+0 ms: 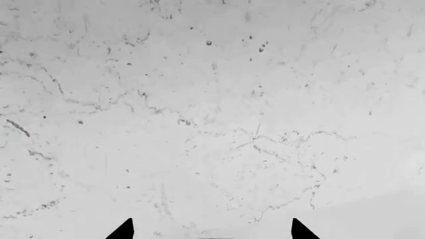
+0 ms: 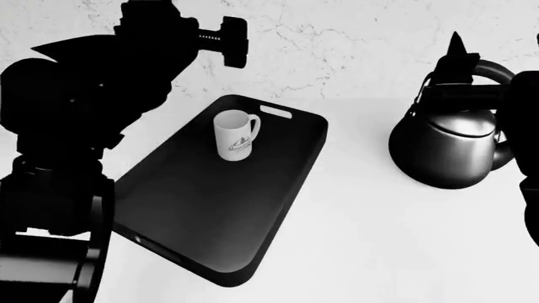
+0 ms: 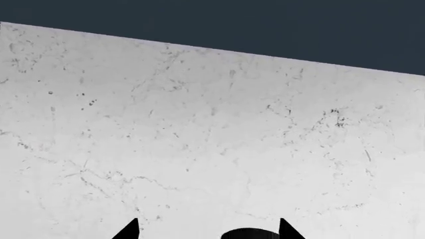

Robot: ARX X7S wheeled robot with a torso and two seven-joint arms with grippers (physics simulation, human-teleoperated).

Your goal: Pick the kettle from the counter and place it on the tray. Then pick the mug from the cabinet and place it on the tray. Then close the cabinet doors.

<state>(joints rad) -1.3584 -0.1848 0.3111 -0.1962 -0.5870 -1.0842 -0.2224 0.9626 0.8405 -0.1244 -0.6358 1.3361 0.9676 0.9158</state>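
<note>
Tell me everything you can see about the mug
The mug is small, white and ceramic-looking, with a loop handle on its right side and a dark logo with lettering facing the head camera. It stands upright on the black tray, toward its far end near a slot handle. Nothing else touches it; neither gripper is on it.

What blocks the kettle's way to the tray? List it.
Nothing visible does. Bare white counter lies between the kettle and the tray. The mug stands upright at the tray's far end; the near part is free.
</note>
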